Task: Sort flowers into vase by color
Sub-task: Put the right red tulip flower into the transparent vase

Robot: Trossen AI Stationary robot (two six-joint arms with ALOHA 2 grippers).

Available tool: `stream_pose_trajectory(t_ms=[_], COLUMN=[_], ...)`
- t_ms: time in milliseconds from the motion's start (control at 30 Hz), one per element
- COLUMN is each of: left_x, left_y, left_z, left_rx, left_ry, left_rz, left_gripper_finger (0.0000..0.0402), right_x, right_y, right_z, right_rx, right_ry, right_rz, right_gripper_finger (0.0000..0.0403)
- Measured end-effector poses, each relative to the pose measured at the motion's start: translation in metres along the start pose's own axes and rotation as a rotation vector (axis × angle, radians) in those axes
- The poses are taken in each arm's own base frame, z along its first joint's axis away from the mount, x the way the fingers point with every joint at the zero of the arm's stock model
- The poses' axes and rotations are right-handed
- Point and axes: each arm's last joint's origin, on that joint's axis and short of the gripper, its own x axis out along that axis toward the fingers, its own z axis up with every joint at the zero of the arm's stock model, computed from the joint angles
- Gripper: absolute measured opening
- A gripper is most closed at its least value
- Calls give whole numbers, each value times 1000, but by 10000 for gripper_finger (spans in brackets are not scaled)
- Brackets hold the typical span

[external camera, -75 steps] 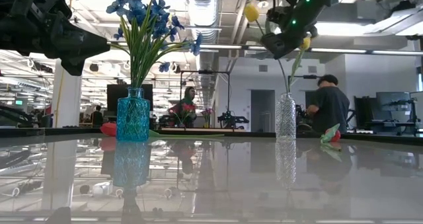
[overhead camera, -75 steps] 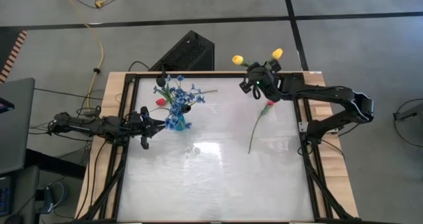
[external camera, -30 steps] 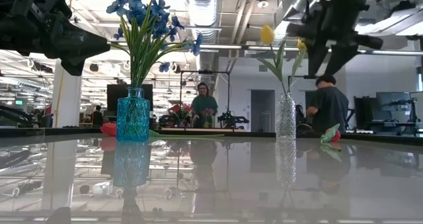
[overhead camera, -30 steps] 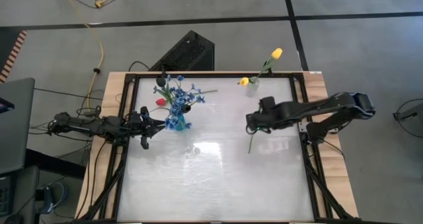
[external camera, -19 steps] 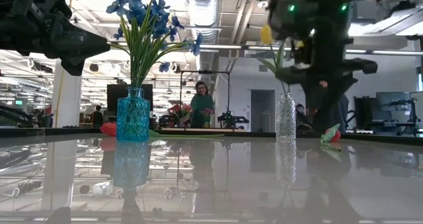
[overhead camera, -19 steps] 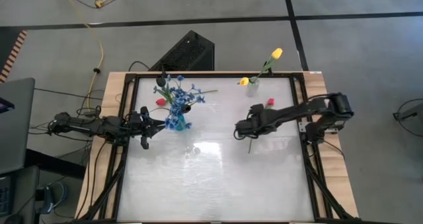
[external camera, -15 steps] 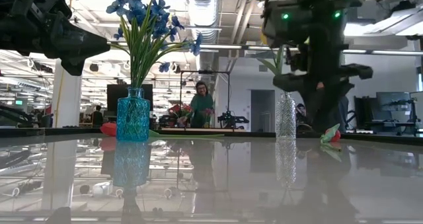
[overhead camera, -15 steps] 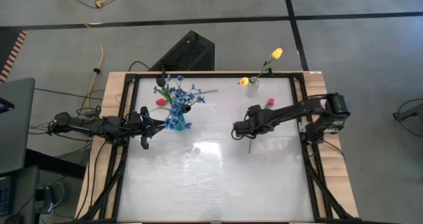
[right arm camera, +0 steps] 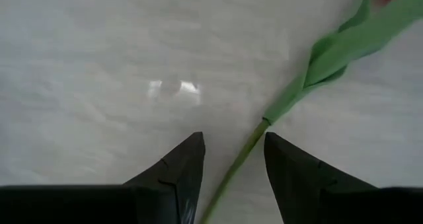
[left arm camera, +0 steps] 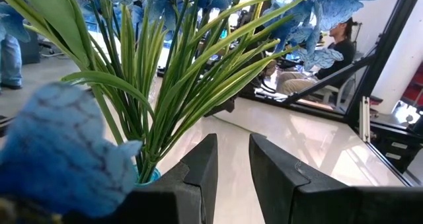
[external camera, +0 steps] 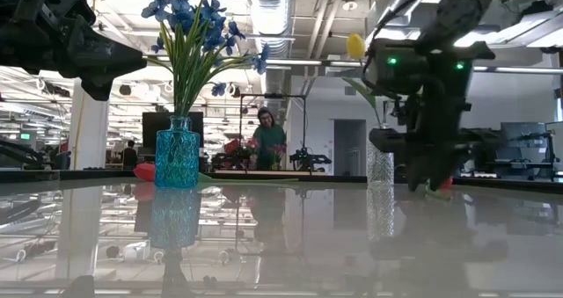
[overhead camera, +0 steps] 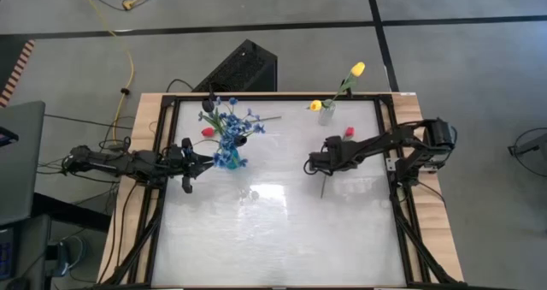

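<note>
A red tulip [overhead camera: 335, 157] lies flat on the table's right part, head [overhead camera: 349, 133] toward the far edge. My right gripper [overhead camera: 314, 163] hangs low over its stem, open, one finger on each side of the stem [right arm camera: 241, 154] without touching it. A clear vase [overhead camera: 327, 112] near the far edge holds two yellow tulips [overhead camera: 356, 68]. A blue vase [overhead camera: 229, 157] on the left holds blue sprays [external camera: 189, 21] and dark-headed blooms. A second red tulip [overhead camera: 206, 132] lies beside it. My left gripper [overhead camera: 195, 162] waits open, level, just left of the blue vase.
The table top [overhead camera: 273, 230] is white and glossy inside a dark frame [overhead camera: 393, 179]. Its near half holds only a small bright spot [overhead camera: 253, 194]. A black box [overhead camera: 239, 68] stands beyond the far edge. People [external camera: 266, 140] sit and stand in the room behind.
My right gripper has moved from the yellow tulips toward the near edge and come down low over the lying red tulip's stem, then drawn back slightly to the right. The tulip has not moved. The left arm has kept still.
</note>
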Motion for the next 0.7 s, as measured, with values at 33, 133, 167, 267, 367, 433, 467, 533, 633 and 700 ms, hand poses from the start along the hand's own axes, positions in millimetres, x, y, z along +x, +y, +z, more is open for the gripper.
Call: stream_pose_trajectory(t_ms=[33, 133, 167, 267, 367, 433, 467, 533, 633, 700], left_x=[0, 0, 0, 0, 0, 0, 0, 0, 0, 0], left_y=[0, 0, 0, 0, 0, 0, 0, 0, 0, 0], left_z=[0, 0, 0, 0, 0, 0, 0, 0, 0, 0], left_rx=[0, 0, 0, 0, 0, 0, 0, 0, 0, 0], left_ry=[1, 0, 0, 0, 0, 0, 1, 0, 0, 1], left_rz=[0, 0, 0, 0, 0, -1, -1, 0, -1, 0], left_gripper_finger=[75, 75, 75, 75, 75, 75, 75, 75, 75, 75], right_x=[2, 6, 7, 6, 5, 4, 3, 2, -2, -9], right_y=[-2, -5, -6, -6, -7, -9, -9, -11, -13, -14], right_z=[-1, -4, -4, -7, -11, -13, -14, -15, -17, -17], right_rx=[14, 33, 35, 30, 63, 85, 92, 101, 90, 93], right_ry=[-5, -21, -20, -26, -45, -61, -71, -92, -132, -172], right_rz=[-5, -16, -19, -19, -35, -47, -52, -62, -60, -37], right_gripper_finger=[186, 185, 183, 161, 120, 87, 71, 39, 15, 17])
